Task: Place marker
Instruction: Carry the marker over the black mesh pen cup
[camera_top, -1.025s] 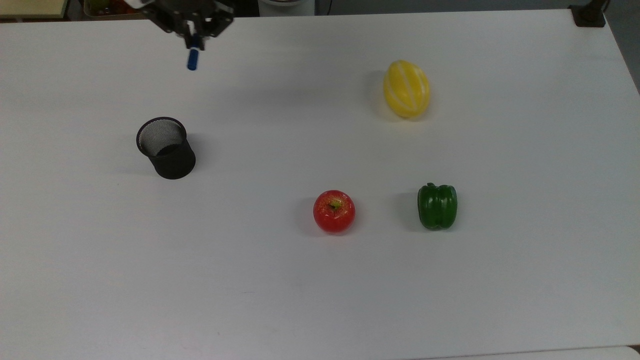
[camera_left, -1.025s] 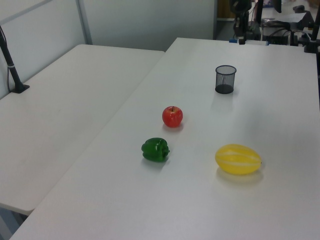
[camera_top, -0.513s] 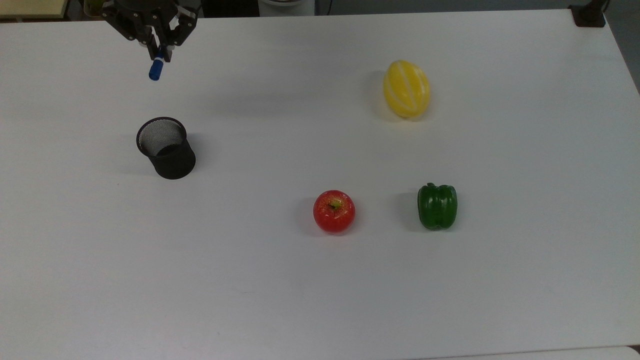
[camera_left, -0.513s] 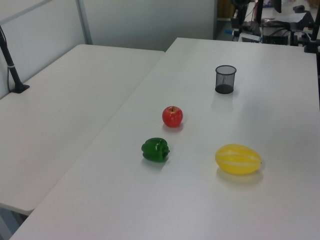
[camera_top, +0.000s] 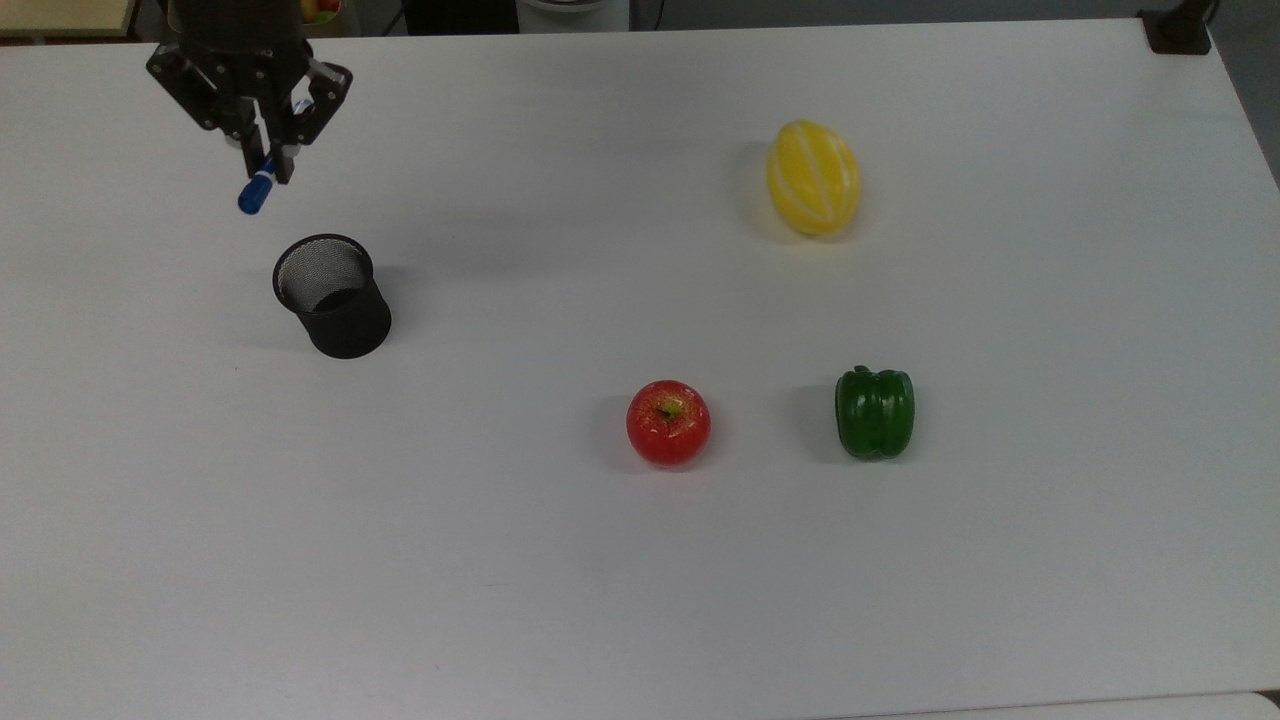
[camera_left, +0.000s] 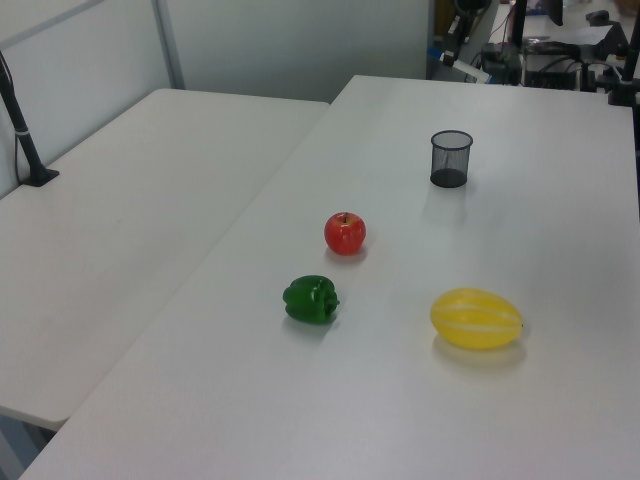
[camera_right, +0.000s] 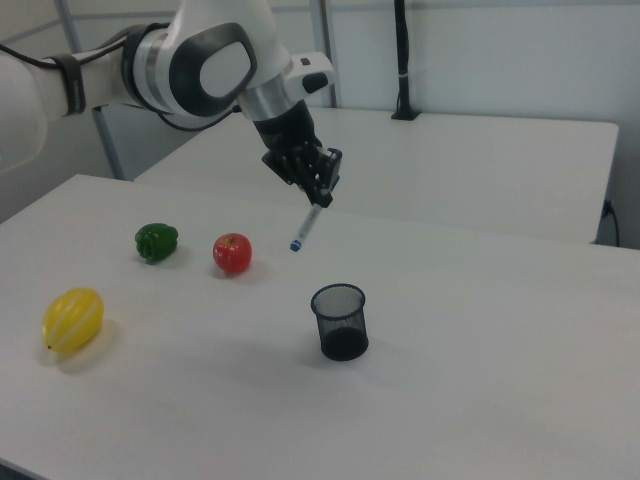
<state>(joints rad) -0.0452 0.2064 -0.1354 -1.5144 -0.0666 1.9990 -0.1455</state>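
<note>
My gripper (camera_top: 264, 168) hangs over the table's far left part in the top view, shut on the marker (camera_top: 256, 192). The marker is slim and white with a blue end. It points down at a tilt below the fingers, as the right view shows it (camera_right: 306, 225) under the gripper (camera_right: 321, 188). In the left view the marker (camera_left: 470, 68) hangs slanted beyond the cup. A black mesh cup (camera_top: 333, 295) stands upright and open on the table. The marker's lower tip is in the air, just up and left of the cup's rim in the top view.
A yellow melon (camera_top: 813, 177), a red apple (camera_top: 668, 422) and a green pepper (camera_top: 875, 411) lie on the top view's right half, far from the cup (camera_right: 340, 321). A second white table (camera_left: 120, 230) adjoins on the left view's left.
The gripper has carried the marker towards the top view's left and lower in the picture, closer to the mesh cup. The marker now tilts more. The cup and fruit have not moved.
</note>
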